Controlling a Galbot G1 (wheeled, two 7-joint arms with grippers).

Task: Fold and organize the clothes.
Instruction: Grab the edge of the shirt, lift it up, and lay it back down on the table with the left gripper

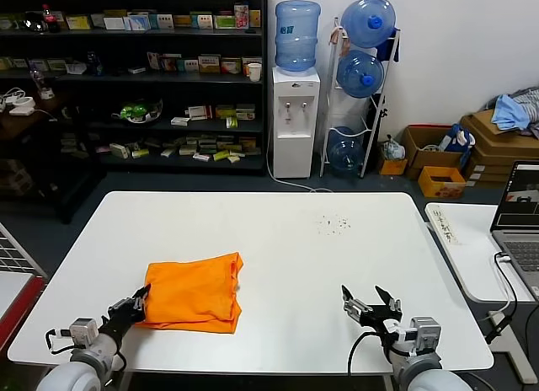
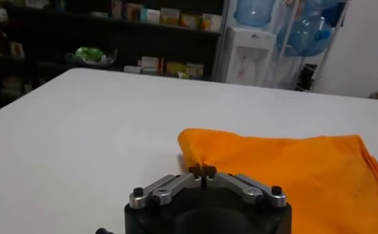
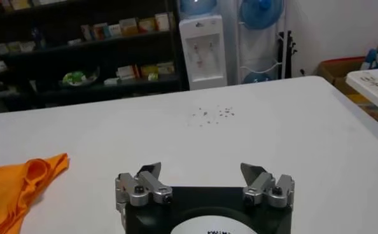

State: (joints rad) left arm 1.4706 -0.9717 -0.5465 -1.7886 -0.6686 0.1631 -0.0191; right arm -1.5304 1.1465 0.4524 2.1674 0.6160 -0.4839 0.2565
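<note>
The bright orange T-shirt (image 1: 194,291) lies folded into a rough rectangle on the white table (image 1: 278,239), near its front left. No lettering shows. My left gripper (image 1: 143,297) is at the middle of the shirt's left edge, shut on a pinch of the orange cloth (image 2: 202,166); the shirt (image 2: 291,172) spreads away beyond it. My right gripper (image 1: 371,303) is open and empty over bare table near the front right, well apart from the shirt. The right wrist view shows the gripper (image 3: 202,170) with jaws wide apart and a shirt edge (image 3: 23,181) off to one side.
A second white table with a laptop (image 1: 520,214) stands to the right. Dark shelves (image 1: 135,79), a water dispenser (image 1: 295,113) and a bottle rack (image 1: 362,79) stand behind the table. Small dark specks (image 1: 334,223) mark the tabletop's far right.
</note>
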